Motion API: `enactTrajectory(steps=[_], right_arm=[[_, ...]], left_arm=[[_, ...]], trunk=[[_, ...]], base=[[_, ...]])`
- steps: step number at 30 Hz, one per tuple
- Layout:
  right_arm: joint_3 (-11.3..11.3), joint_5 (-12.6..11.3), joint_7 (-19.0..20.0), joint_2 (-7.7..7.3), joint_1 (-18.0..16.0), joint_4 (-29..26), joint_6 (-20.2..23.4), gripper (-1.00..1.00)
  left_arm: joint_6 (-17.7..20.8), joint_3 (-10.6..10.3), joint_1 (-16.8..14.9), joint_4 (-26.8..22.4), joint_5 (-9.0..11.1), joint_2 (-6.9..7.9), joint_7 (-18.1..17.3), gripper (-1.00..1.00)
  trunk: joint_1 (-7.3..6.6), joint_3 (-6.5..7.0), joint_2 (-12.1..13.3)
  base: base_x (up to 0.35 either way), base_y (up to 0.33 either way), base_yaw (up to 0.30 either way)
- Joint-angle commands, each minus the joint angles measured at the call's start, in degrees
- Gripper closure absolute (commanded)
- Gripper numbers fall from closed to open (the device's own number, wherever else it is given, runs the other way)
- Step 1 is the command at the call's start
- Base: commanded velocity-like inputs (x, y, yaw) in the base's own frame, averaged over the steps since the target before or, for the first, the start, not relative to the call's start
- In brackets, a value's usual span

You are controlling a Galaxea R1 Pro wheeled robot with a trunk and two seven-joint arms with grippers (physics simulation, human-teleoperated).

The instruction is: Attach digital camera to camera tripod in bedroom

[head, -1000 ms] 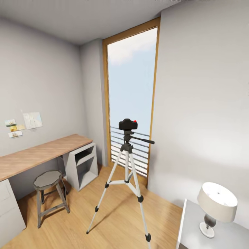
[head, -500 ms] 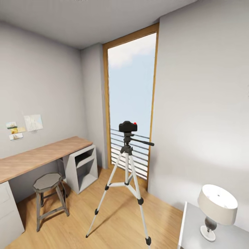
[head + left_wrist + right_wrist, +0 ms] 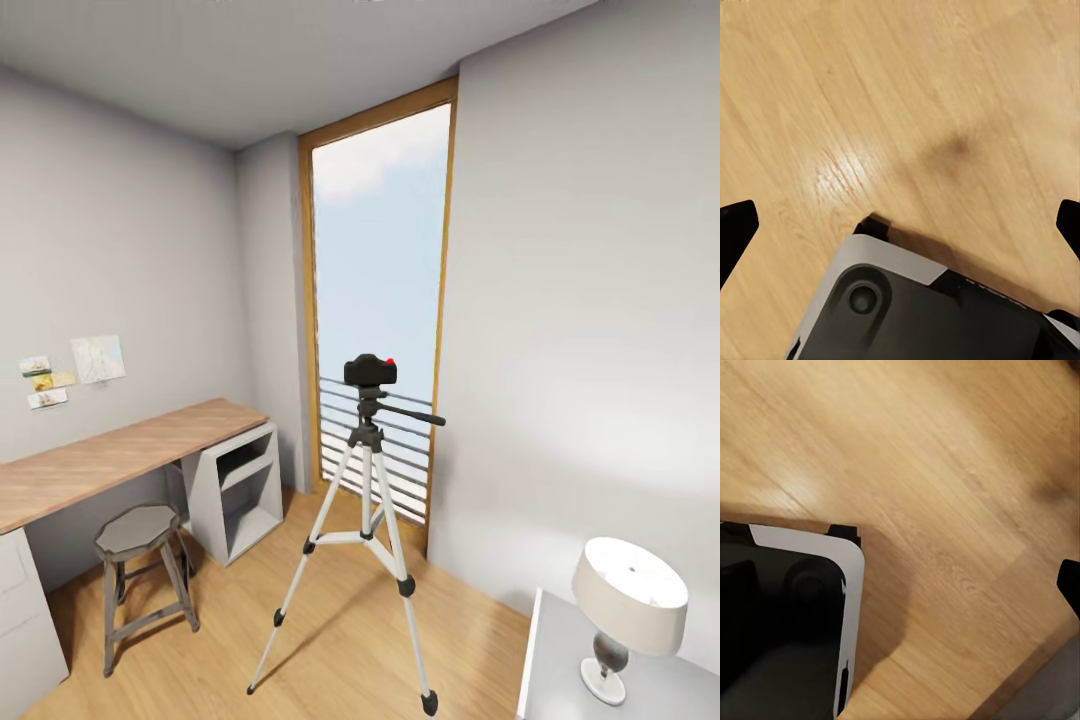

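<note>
Mid-frame in the head view, the camera [image 3: 370, 370] sits atop the tripod [image 3: 366, 520]. Left tool [image 3: 900, 225] spread wide, empty; right tool's [image 3: 1069, 583] state unclear.

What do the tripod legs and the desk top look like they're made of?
The camera tripod legs look like silvery metal tubes, smooth and pale, with black, perhaps plastic, joints. The desk top looks like light matte wood, with visible grain lines.
</note>
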Motion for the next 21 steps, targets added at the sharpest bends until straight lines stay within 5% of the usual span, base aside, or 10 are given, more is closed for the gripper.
enactTrajectory(steps=[1,14,21], right_arm=[[0.4,0.3,0.1,-0.04,-0.1,0.2,-0.3,-1.00],[0.3,-0.7,0.0,-0.10,0.6,0.2,-0.6,-1.00],[0.2,-5.2,0.0,-0.18,2.1,0.2,-0.9,-1.00]], left_arm=[[0.1,-0.5,0.0,-0.1,0.4,0.01,0.2,-1.00],[0.1,-0.5,0.0,-0.1,0.4,-0.01,0.2,-1.00],[0.1,-0.5,0.0,-0.1,0.4,0.02,0.3,-1.00]], trunk=[[0.02,-0.01,0.0],[0.02,0.03,0.0],[0.02,0.03,0.0]], base=[[0.000,0.000,0.000],[0.000,0.000,0.000],[0.000,0.000,0.000]])
